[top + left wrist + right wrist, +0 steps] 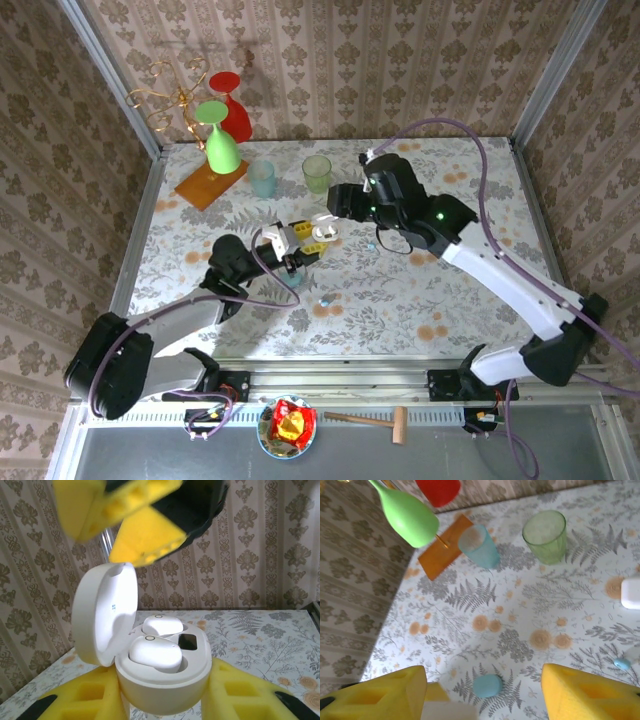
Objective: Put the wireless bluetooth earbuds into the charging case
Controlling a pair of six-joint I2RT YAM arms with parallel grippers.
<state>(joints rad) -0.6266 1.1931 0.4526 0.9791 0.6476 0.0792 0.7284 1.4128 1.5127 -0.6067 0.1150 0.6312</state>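
The left gripper (165,700) pinches the open white case (165,682) near the middle of the table, and two white earbuds (152,654) sit inside. The right gripper (482,692) hangs just above, fingers spread. The taking-out step looks barely begun. Next, I think, it must lift one away gently, without bumping the other.

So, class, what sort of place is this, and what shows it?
Probably a staged robot test cell, not a home: wallpapered panels on a metal frame enclose a floral table, with a left arm and right arm mounted at its near edge.
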